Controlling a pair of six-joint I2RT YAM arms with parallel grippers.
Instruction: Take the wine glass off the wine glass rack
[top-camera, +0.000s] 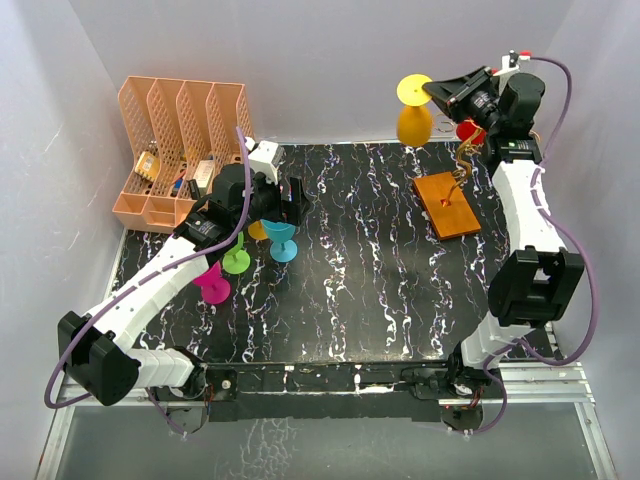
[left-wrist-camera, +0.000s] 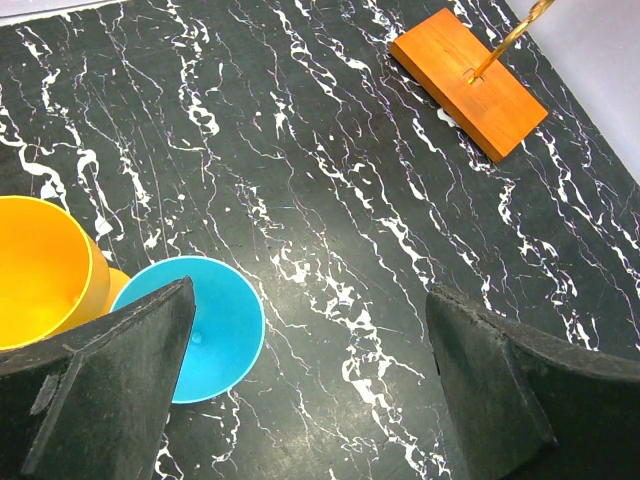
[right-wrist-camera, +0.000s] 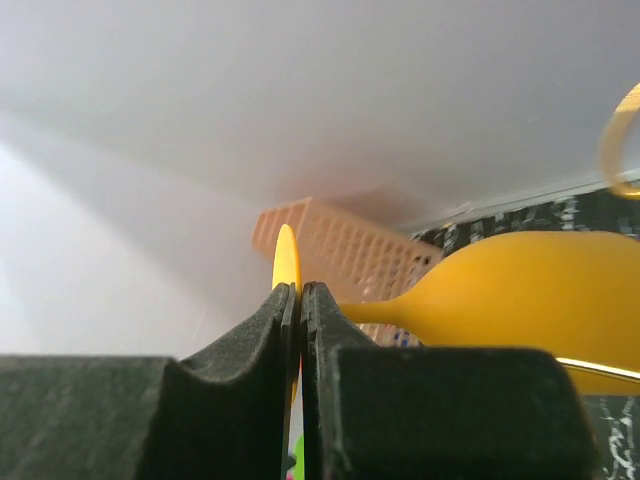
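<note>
Held aloft over the far right of the counter (top-camera: 370, 290): yellow wine glass (top-camera: 414, 120), smooth matte plastic, turned upside down, flat round foot uppermost, rounded bowl hanging below. Pinched at that thin foot disc by the right end effector (right-wrist-camera: 301, 300), dark textured pads pressed together on either face of it, slim stem running sideways to the bowl in the wrist view. Just to its right, the wine glass rack (top-camera: 447, 204): thin gold wire rising from a flat rectangular orange-brown base. In the right wrist view, a gold curl at the edge and a fine strand crossing in front of the bowl; impossible to tell whether touching. Up by the wire top, a red object (top-camera: 468, 130), half hidden behind the arm.

Well apart, on the left of the black, white-veined counter, a cluster of plastic stemware: blue glass (top-camera: 283, 241), green glass (top-camera: 236, 262), pink glass (top-camera: 213, 283), orange glass (top-camera: 258, 230) partly under the left arm. Hovering over the blue one, the left end effector (left-wrist-camera: 310, 300), fingers spread wide, gripping nothing.

In the far left corner, against the wall, a peach lattice-sided file organizer (top-camera: 180, 150), four slots, small items inside too small to make out
</note>
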